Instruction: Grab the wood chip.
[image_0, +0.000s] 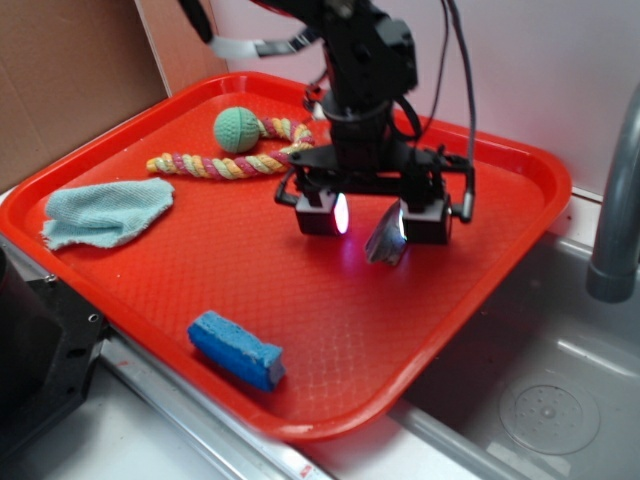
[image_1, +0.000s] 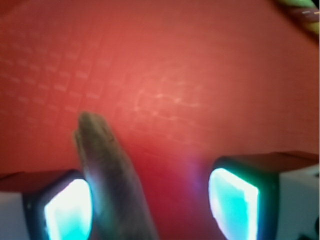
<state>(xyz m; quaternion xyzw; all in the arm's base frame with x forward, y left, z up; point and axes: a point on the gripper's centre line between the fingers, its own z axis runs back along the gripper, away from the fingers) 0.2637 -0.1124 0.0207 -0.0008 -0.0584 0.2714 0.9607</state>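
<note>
The jaws (image_0: 372, 218) are seen spread wide above the red tray (image_0: 480, 280), nothing clamped between them. The wood chip (image_1: 112, 175) leans tilted against the inner face of one pad, with a broad gap left to the other (contact on that side is absent). The closing step appears in hand; next, the jaws would need drawing together squarely on the chip.

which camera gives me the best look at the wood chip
The wrist view: the wood chip fills the foreground, grain visible, leaning against one lit pad. The exterior view shows it only small and dark beside the end effector, above the red tray.
</note>
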